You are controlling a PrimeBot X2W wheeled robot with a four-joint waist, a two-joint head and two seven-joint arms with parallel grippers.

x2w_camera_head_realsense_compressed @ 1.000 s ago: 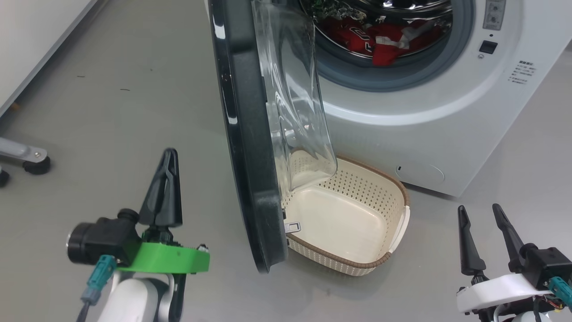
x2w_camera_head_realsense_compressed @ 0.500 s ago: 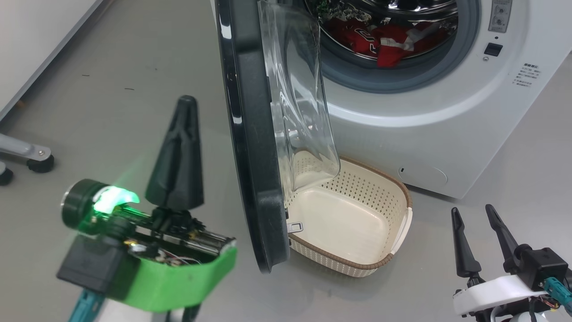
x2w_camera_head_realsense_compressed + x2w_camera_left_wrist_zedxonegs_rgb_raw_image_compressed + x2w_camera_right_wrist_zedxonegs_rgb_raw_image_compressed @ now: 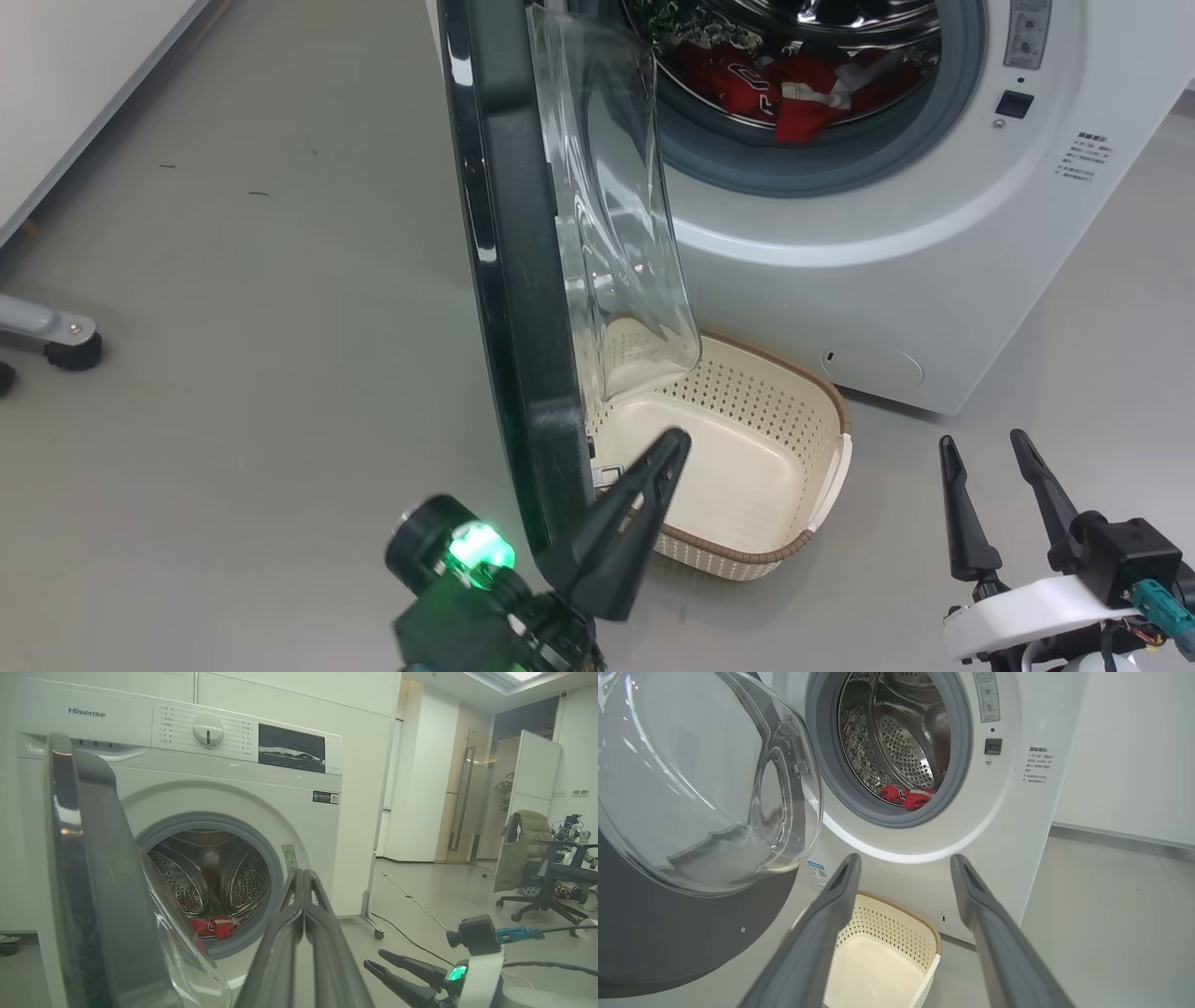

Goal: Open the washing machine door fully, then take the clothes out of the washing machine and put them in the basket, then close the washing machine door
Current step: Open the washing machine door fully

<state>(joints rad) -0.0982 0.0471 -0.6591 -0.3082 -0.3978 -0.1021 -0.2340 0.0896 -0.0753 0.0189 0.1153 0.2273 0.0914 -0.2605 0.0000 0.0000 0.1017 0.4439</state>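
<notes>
The washing machine door [image 3: 509, 280] stands swung out about edge-on to me, its clear glass bowl [image 3: 616, 215] bulging toward the white washing machine [image 3: 840, 261]. Red clothes [image 3: 784, 89] lie in the steel drum, also seen as clothes [image 3: 908, 797] and clothes [image 3: 215, 926]. The cream basket [image 3: 822, 411] sits on the floor below the opening, partly under the door, with nothing in it. My left gripper [image 3: 677, 439] is shut and holds nothing; it is tilted right, its tip just past the door's lower edge, over the basket. My right gripper [image 3: 980, 443] is open at the lower right, on the floor side of the basket.
A grey floor [image 3: 261, 327] spreads left of the door, with a wheeled stand's foot [image 3: 70, 345] at the far left. In the left wrist view an office chair [image 3: 542, 868] with a jacket stands far right and a cable [image 3: 411, 905] runs along the floor.
My left gripper, still shut, has swung from the open floor left of the door to the right, across the door's bottom edge. The right gripper has barely shifted. The door stands as before.
</notes>
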